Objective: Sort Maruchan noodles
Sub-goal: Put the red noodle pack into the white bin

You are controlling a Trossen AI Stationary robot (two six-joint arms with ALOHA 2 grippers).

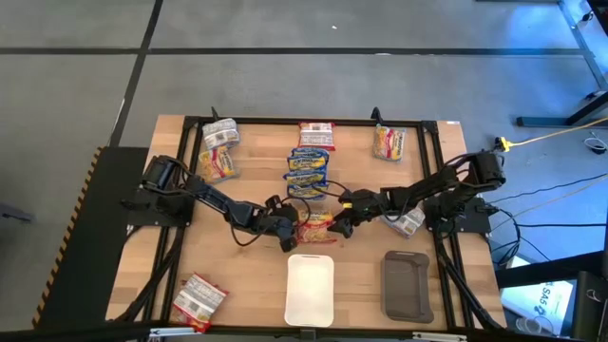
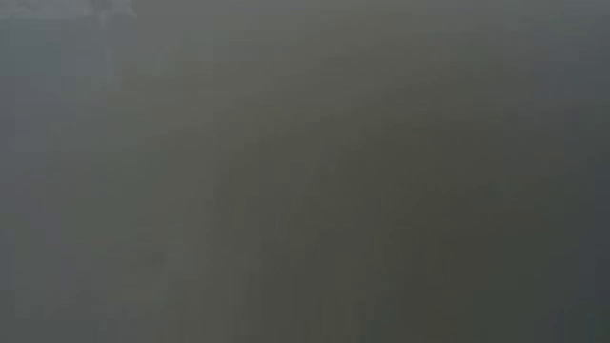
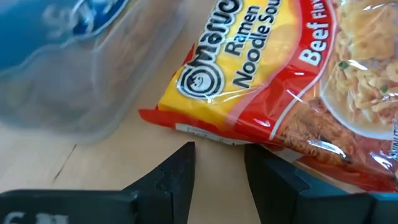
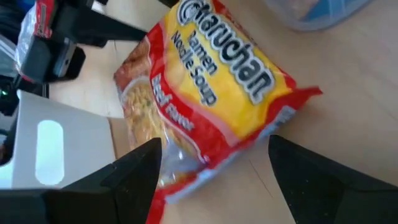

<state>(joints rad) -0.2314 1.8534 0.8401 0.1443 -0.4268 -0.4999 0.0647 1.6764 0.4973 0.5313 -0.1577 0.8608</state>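
Maruchan noodles are lying spread over the bench (image 1: 171, 256): we are seeing blue-yellow packets (image 1: 308, 171) stacked at the centre, others along the far edge and one at the near left corner. A red-orange beef packet (image 1: 316, 226) is sitting mid-bench, just beyond the white tray (image 1: 311, 290), with the dark grey tray (image 1: 407, 285) to its right. We are bringing both tools to it. Our left tool (image 3: 219, 163) is standing partly open at the packet's edge, gripping nothing. Our right tool (image 4: 214, 168) is gaping wide around the packet's end, not clamped.
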